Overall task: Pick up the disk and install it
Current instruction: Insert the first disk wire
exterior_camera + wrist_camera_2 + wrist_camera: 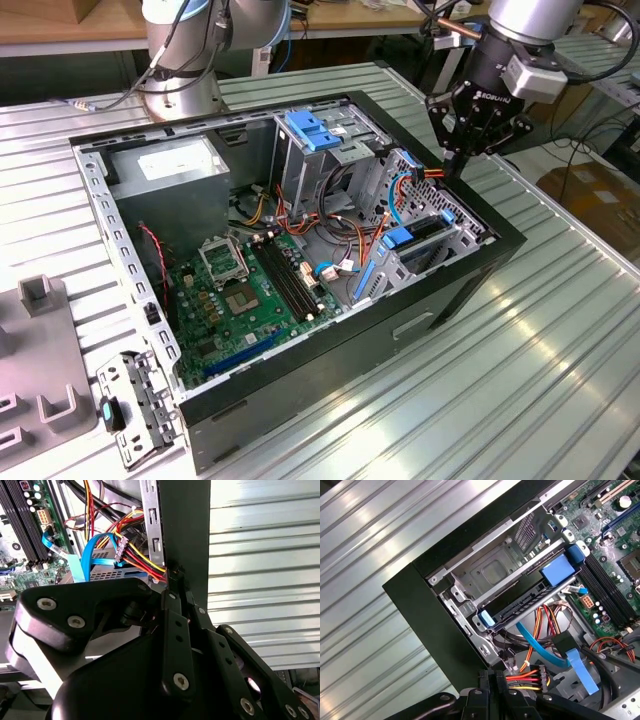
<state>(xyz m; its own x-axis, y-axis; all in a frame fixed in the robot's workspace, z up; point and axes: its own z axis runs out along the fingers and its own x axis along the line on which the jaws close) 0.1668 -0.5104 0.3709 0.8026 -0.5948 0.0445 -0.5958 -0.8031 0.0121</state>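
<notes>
Nearest me, a loose metal bracket (135,408) lies on the ribbed surface (560,380) by the open case (330,350). Its drive cage (490,572), at the exterior view's right end, holds the disk (517,601) slotted in. Just beyond, the gripper (451,168) hangs over the case wall, fingers (176,630) closed on the red and yellow cables (530,677).

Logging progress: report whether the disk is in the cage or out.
In: the disk sits inside the grey cage, blue rail ends showing.
</notes>
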